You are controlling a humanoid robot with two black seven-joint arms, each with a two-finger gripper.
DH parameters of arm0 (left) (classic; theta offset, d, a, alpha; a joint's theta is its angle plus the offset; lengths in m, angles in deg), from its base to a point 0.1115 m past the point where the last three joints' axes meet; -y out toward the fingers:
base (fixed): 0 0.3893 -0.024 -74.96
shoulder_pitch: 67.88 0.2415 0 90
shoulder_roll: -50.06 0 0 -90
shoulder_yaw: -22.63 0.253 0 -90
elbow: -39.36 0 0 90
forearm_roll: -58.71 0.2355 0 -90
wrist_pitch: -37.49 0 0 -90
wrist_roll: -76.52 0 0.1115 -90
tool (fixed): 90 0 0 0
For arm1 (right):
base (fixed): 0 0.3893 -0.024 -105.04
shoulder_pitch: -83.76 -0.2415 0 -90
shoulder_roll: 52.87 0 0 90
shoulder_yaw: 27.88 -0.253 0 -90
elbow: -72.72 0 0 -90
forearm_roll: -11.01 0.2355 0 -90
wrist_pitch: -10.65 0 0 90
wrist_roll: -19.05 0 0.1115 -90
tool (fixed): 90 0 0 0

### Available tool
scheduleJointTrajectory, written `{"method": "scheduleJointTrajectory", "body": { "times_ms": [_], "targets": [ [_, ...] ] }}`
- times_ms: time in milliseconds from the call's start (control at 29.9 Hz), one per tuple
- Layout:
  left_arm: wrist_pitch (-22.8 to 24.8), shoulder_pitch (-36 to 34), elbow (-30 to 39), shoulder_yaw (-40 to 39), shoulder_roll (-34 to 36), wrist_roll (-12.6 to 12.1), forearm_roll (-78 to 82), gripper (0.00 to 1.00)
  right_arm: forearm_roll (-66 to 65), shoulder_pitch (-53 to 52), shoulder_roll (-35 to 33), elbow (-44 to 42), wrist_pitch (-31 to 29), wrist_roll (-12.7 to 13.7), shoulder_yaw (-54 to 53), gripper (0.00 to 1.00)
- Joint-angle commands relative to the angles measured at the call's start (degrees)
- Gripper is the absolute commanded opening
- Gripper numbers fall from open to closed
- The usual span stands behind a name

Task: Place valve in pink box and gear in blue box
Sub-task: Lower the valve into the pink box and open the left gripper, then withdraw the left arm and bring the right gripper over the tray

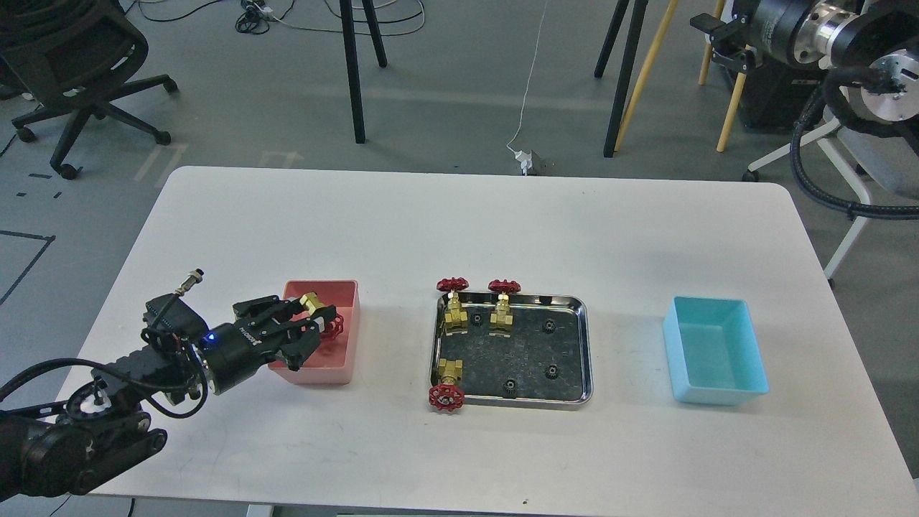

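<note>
**Valve poised over the pink box**

The left hand (310, 324) pinches a valve (321, 314) by its brass body, red wheel hanging inside the pink box (344, 330). This looks like the release step: the fingers need to spread, then lift clear. Right of the pink box, the steel tray (585, 345) holds three more valves and the gears (551, 371); the blue box (714, 352) lies farther right on the desk (459, 230). The right hand is at the top-right edge of view.

Left arm enters low from bottom-left, forearm angled up-right. Left pincer (310, 324) clamped on something, fingers pointing right. Right pincer (711, 32) at top-right edge, finger state unclear.
</note>
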Motion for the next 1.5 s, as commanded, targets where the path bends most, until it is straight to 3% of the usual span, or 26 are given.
{"method": "scheduleJointTrajectory", "body": {
  "times_ms": [0,167,301,468,635,768,902,1002,1236,1370,1470],
  "targets": [
    [0.0,-0.1,-0.6,-0.1,-0.7,0.0,-0.3,0.4,0.0,0.0,0.1,0.0,0.0,0.0,0.1,1.0],
    [0.0,-0.1,-0.4,-0.6,-0.9,0.0,-0.8,0.76,0.0,-0.1,0.0,0.0,0.0,0.0,0.0,1.0],
    [0.0,-0.3,0.5,-1.0,-1.9,0.0,-3.2,0.91,0.1,-0.2,0.1,0.1,0.1,0.1,0.0,1.0],
    [0.0,-2.3,1.8,-1.5,-1.3,0.0,-13.5,0.95,-0.5,0.4,-0.1,1.1,-0.4,0.0,0.1,1.0],
    [0.4,-8.2,3.0,-7.2,0.5,0.0,-26.1,0.96,-8.8,3.5,-0.9,4.9,-5.6,-0.8,0.2,0.99],
    [15.1,-12.9,2.8,-17.0,2.3,0.0,-36.7,0.96,-19.9,5.8,-2.8,12.5,-9.3,-1.7,2.3,0.99],
    [30.3,-19.0,1.8,-25.7,5.2,0.0,-47.9,0.96,-32.9,6.9,-5.8,20.8,-13.8,-5.2,7.9,0.99],
    [36.6,-23.3,0.9,-29.4,6.6,0.0,-54.3,0.96,-42.8,6.6,-8.1,26.7,-13.8,-7.6,12.3,0.99],
    [37.5,-31.5,-1.9,-30.4,7.6,-1.2,-57.1,0.96,-61.8,5.5,-7.9,33.3,-13.8,-12.4,22.3,0.98],
    [37.5,-33.3,-3.5,-30.4,7.7,-1.3,-57.1,0.97,-68.4,0.2,-5.6,33.4,-13.8,-15.5,30.9,0.98],
    [37.4,-34.0,-4.3,-30.4,7.7,-1.4,-57.1,0.96,-71.3,-2.1,-3.0,33.5,-13.8,-16.3,37.3,0.98]
  ]
}}
